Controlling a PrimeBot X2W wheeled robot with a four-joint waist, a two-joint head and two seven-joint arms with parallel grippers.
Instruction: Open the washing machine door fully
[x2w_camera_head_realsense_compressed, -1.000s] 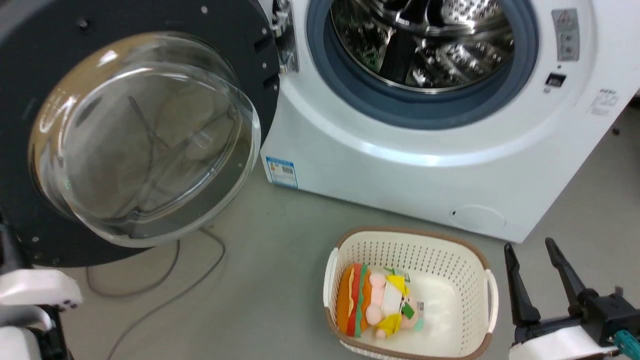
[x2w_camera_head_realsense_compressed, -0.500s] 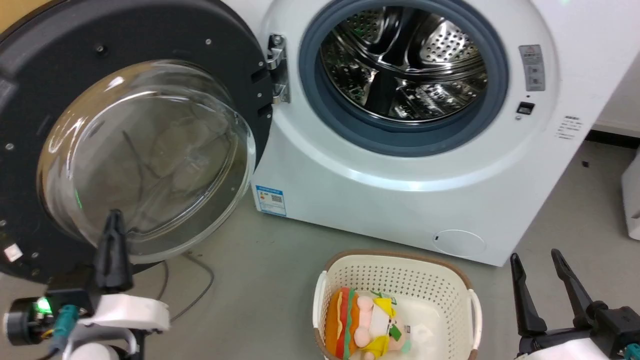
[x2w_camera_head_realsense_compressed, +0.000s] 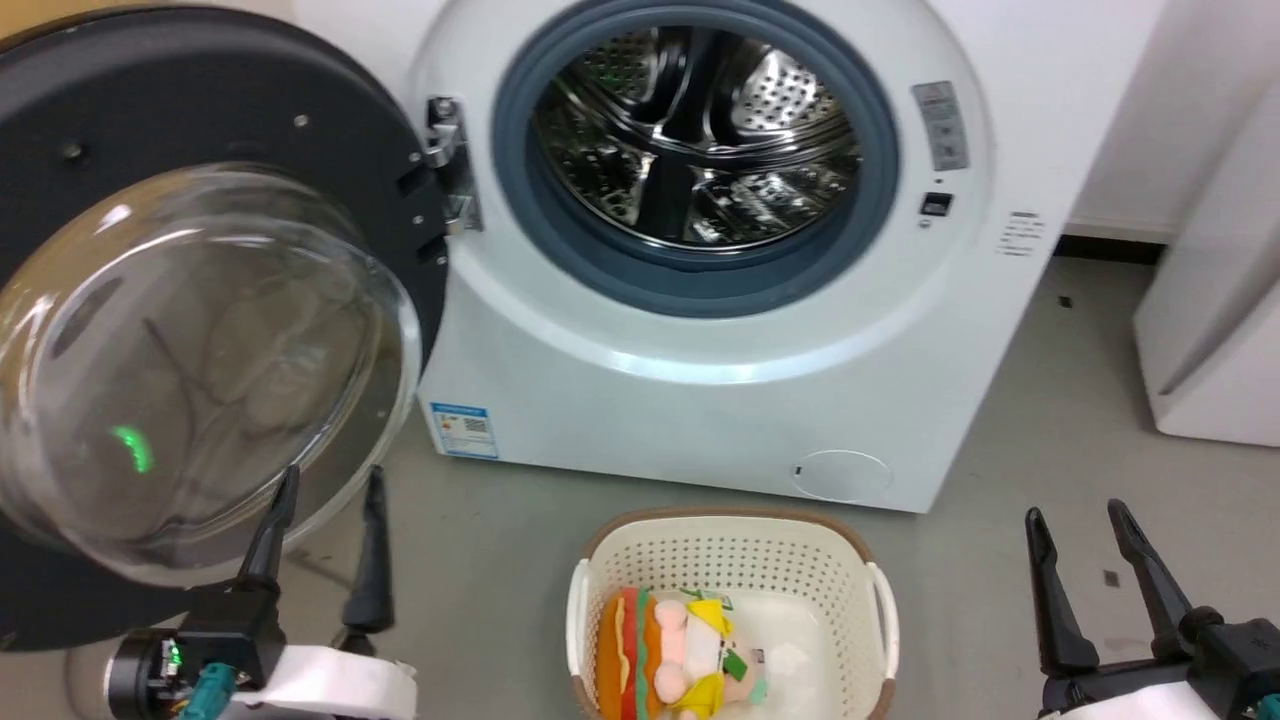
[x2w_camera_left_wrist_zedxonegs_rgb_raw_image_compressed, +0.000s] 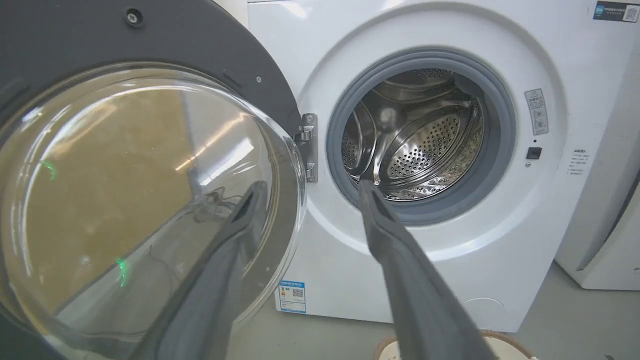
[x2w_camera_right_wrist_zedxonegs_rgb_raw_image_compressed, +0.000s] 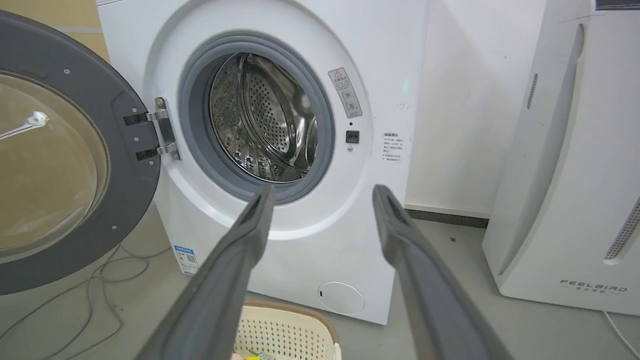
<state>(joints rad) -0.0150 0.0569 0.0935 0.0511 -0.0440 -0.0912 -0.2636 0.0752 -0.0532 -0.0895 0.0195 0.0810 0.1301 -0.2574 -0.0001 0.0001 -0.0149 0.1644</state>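
The washing machine door (x2w_camera_head_realsense_compressed: 200, 120), a glossy black disc with a bulging glass bowl (x2w_camera_head_realsense_compressed: 190, 370), stands swung wide left of the washing machine (x2w_camera_head_realsense_compressed: 700, 400), baring its perforated steel drum (x2w_camera_head_realsense_compressed: 700, 140). A cream basket (x2w_camera_head_realsense_compressed: 722, 517) sits on the grey floor (x2w_camera_head_realsense_compressed: 1050, 400) before the machine, a white appliance (x2w_camera_head_realsense_compressed: 1215, 300) far right. The left gripper (x2w_camera_head_realsense_compressed: 332, 478), near the bowl's lower edge, and the right gripper (x2w_camera_head_realsense_compressed: 1075, 512), right of the basket, have fingers spread, holding nothing

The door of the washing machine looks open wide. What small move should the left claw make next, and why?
Probably draw the left claw a little away from the door. The door stands swung wide on its hinge, the drum is uncovered, and the claw is open, holding nothing, near the glass.
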